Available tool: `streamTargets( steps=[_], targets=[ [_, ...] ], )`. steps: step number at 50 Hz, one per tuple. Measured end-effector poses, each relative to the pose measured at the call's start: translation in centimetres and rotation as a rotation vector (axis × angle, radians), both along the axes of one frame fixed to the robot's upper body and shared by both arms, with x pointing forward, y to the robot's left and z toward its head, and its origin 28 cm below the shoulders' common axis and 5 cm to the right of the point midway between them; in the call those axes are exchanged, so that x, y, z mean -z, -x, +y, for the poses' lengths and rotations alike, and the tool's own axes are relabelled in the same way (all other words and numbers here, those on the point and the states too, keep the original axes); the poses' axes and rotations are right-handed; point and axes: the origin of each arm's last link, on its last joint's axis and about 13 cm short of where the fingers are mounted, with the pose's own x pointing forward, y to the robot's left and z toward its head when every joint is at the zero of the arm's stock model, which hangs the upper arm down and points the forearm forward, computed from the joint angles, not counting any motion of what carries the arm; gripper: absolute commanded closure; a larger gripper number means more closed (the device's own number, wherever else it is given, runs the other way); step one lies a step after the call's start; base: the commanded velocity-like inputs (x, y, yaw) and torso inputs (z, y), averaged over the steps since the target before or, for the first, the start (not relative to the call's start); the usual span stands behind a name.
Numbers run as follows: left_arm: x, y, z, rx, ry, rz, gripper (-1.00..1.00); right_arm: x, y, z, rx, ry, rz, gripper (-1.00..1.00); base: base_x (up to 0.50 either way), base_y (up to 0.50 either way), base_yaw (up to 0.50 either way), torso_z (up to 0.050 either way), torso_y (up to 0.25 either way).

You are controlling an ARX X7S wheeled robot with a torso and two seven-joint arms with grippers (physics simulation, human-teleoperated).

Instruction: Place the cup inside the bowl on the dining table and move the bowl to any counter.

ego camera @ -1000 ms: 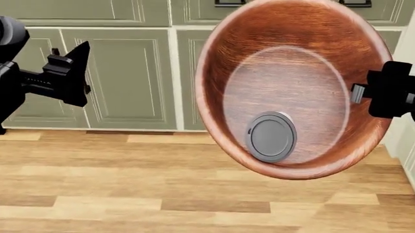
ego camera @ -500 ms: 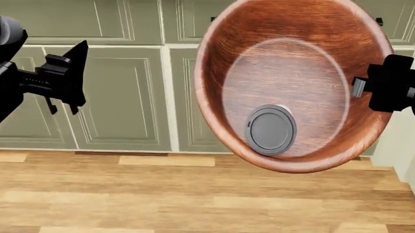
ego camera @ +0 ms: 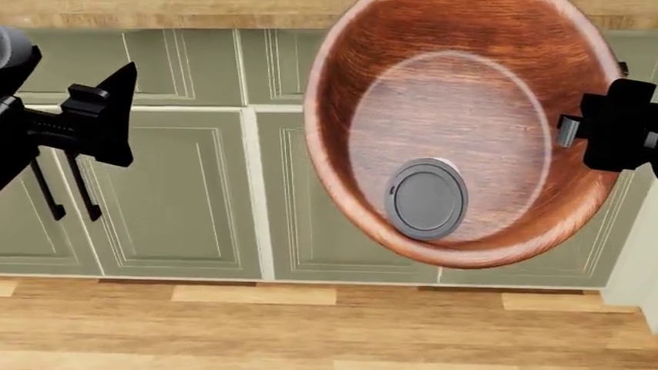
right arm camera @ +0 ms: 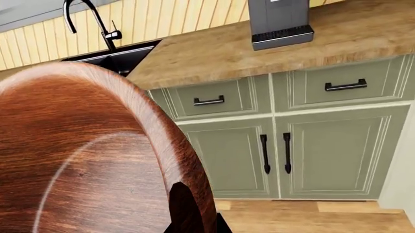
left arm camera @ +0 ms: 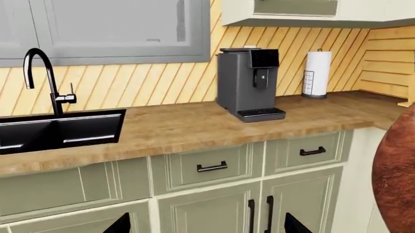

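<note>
The reddish-brown wooden bowl (ego camera: 452, 100) hangs in the air, tilted with its opening toward the head camera. The cup lies inside it on the low side, showing only its dark grey lid (ego camera: 427, 198). My right gripper (ego camera: 569, 141) is shut on the bowl's right rim; in the right wrist view the rim (right arm camera: 188, 170) passes between its fingers (right arm camera: 184, 208). My left gripper (ego camera: 115, 116) hangs apart to the bowl's left, open and holding nothing, with both fingertips (left arm camera: 120, 224) wide apart. The bowl's outer wall (left arm camera: 397, 179) shows in the left wrist view. The dining table is out of view.
The wood-grain counter (left arm camera: 194, 126) runs ahead over green cabinets (ego camera: 175, 193), and its front edge (ego camera: 154, 14) shows at the head view's top. On it are a black sink (left arm camera: 58, 131) with faucet (left arm camera: 39, 73), a coffee machine (left arm camera: 250, 85) and a paper towel roll (left arm camera: 318, 73). Wooden floor (ego camera: 308, 324) lies below.
The cabinets have grown and slid down in the head view, and the counter edge has come in at the top. The bowl with the cup stays in my right gripper.
</note>
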Motion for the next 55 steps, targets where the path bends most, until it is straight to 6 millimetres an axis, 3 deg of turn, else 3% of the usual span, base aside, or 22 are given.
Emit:
streamTargets(
  steps=[43,55],
  targets=[
    [0.04,0.04,0.02,-0.001,0.0,0.0,-1.0,-0.05,-0.02,-0.03,-0.01,0.019,-0.007,1.0,0.5,0.02,0.0,0.0,0.002],
    [0.02,0.03,0.04,0.001,0.002,0.0,-1.0,0.11,0.06,-0.07,-0.005,0.018,0.006,1.0,0.42,0.39,0.0,0.0,0.002]
  ],
)
